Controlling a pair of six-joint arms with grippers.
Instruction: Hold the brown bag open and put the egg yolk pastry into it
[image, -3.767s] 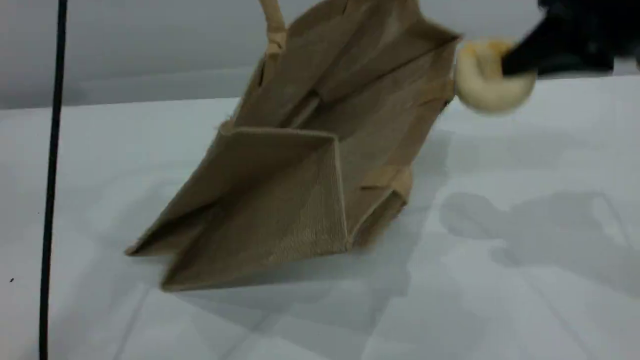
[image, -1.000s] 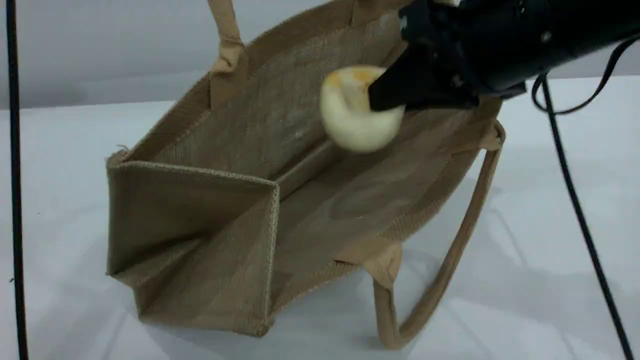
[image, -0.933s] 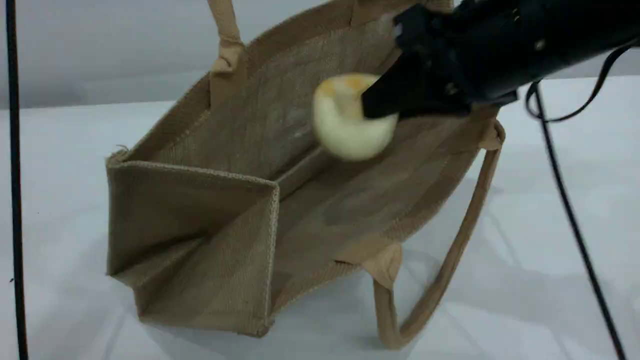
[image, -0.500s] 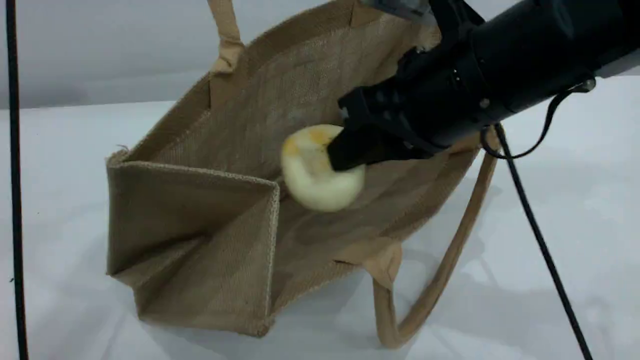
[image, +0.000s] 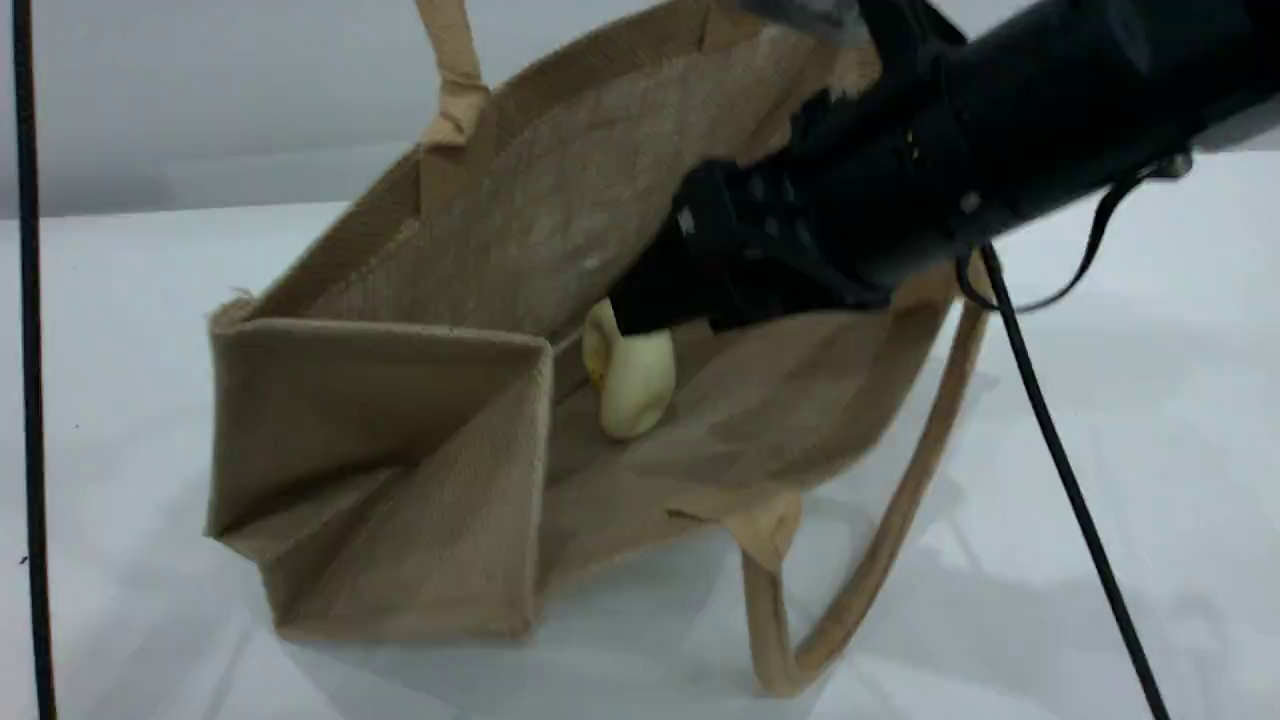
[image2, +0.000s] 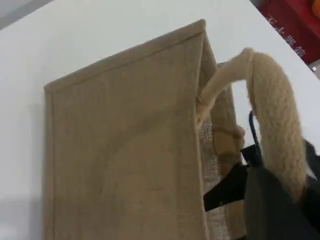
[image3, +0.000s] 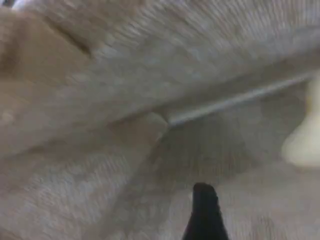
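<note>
Half a second ago my right tool (image: 640, 305) was carrying the egg yolk pastry (image: 628, 375); now its jaws have opened and the smooth, cream-white bun lies loose inside the brown bag (image: 400, 430), just below them. I judge the drop done. My left tool (image2: 272, 200) stays closed on the thick, rope-like beige handle (image2: 275, 115), propping the coarse woven jute open on the white tabletop (image: 1100, 500).

Right arm (image: 900, 190) is filling the brown bag (image: 400, 420) mouth at upper right, blocking entry. Egg yolk pastry (image: 627, 375) is sitting mid-frame inside. Lower handle (image: 880, 550) is looping over the table (image: 1100, 400) at bottom right; lower left is lying free.
</note>
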